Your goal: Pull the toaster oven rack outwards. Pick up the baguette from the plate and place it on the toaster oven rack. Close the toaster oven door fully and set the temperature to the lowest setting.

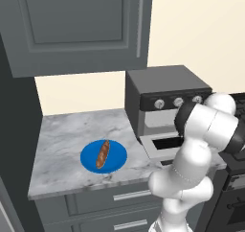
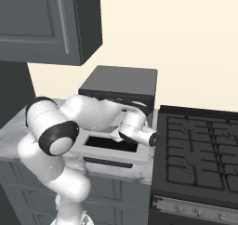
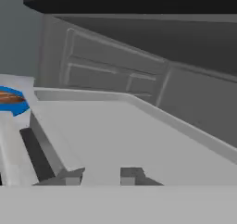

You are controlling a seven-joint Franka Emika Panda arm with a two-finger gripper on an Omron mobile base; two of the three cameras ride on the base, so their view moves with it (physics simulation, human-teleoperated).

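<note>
The oven (image 1: 165, 99) sits dead ahead of the claw, its door (image 2: 111, 149) folded flat under the wrist, window up. Just past the claw's tips lies the rack (image 3: 120, 135), a pale flat shelf running off into the dark cavity. Off to the claw's side, well apart, the blue plate (image 1: 104, 156) waits on the marble counter (image 1: 62, 135) with the baguette (image 1: 103, 154) lying across it.

The step in hand looks like the rack pull. To do it well: bite the rack's front lip squarely, keep the wrist level, then draw straight back along the rails, no twist, so the shelf doesn't jam. Stop short of sliding it right out.

The arm is folded tight, elbow high, forearm dipping low over the door toward the oven's mouth. The claw (image 3: 102, 176) has its two dark tips a narrow gap apart at the rack's near edge; whether they are pinching it, I cannot tell.
</note>
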